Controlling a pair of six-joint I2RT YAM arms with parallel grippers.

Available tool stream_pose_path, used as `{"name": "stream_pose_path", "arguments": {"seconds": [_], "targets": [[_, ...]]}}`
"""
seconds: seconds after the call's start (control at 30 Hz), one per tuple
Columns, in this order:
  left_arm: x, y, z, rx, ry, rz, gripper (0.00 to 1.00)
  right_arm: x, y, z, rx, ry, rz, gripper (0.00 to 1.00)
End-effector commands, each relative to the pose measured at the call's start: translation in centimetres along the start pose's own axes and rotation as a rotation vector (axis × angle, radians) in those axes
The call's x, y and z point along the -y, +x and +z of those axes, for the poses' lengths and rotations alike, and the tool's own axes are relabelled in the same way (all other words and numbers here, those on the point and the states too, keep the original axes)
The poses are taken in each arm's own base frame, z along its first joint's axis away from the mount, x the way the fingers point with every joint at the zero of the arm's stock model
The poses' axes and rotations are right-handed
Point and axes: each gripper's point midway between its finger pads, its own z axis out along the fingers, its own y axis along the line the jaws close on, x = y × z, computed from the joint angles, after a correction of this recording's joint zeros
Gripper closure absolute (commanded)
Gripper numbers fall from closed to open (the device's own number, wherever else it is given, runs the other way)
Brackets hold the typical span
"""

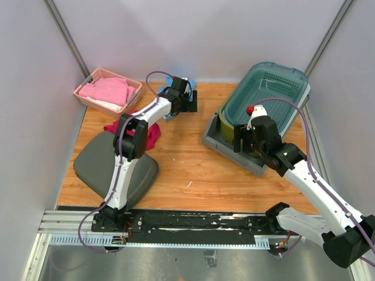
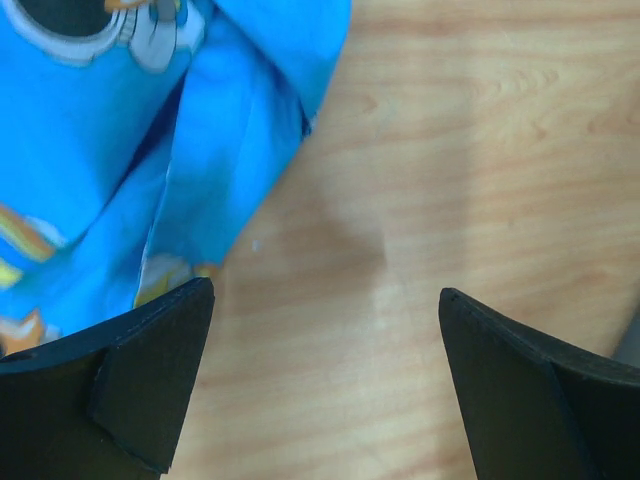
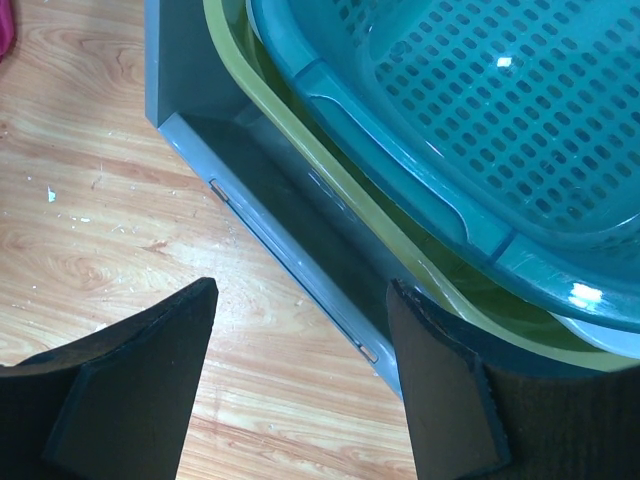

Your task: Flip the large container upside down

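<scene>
Top external: large container (image 1: 220, 145) upright, long axis far-right; left hand (image 2: 325, 300), right hand (image 3: 300, 290) open.

Bright even light, soft shadows, sharp

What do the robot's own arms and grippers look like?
Both arms, left arm and right arm, have white links with black joints, and a thin purple cable loops along each. The left gripper and right gripper have matte black, wedge-shaped fingers. A small red knob sits near the right wrist.
</scene>
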Motion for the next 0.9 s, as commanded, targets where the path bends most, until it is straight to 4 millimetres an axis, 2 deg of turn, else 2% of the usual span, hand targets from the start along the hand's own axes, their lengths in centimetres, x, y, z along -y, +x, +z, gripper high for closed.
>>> {"name": "stream_pose_path", "arguments": {"seconds": [0.0, 0.03, 0.1, 0.3, 0.43, 0.5, 0.57, 0.67, 0.8, 0.87], "targets": [[1.5, -3.4, -6.4, 0.093, 0.017, 0.067, 0.01, 0.3, 0.0, -0.2, 0.004, 0.005, 0.026, 0.3], [1.0, -3.9, -7.9, 0.115, -0.005, 0.065, 0.01, 0.3, 0.1, -0.2, 0.005, 0.004, 0.03, 0.3], [-0.6, -3.7, -9.4, 0.131, -0.067, 0.059, 0.01, 0.3, 0.3, -0.2, 0.003, -0.001, 0.034, 0.3], [-5.0, -2.2, -11.7, 0.105, -0.166, -0.038, 0.01, -0.1, 0.3, -0.3, 0.001, -0.022, 0.034, 0.3], [-5.1, -1.0, -14.7, 0.102, -0.148, -0.033, 0.01, 0.5, -0.6, -1.1, 0.024, 0.001, 0.013, 0.3], [-5.4, -0.4, -16.8, 0.101, -0.147, -0.026, 0.01, 1.4, -1.6, -1.8, 0.044, 0.052, -0.008, 0.3], [-5.0, 0.5, -19.1, 0.101, -0.116, -0.018, 0.01, 2.4, -2.5, -2.2, 0.047, 0.108, -0.037, 0.29], [-2.4, 2.5, -22.3, 0.099, -0.014, 0.035, 0.01, 3.5, -3.9, -2.1, 0.036, 0.175, -0.092, 0.29], [0.6, 5.9, -25.1, 0.043, 0.106, 0.076, 0.01, 4.0, -5.7, -0.8, 0.007, 0.234, -0.143, 0.29], [1.4, 7.3, -25.7, 0.017, 0.149, 0.046, 0.01, 5.5, -6.5, -0.6, -0.017, 0.345, -0.111, 0.3]]}}
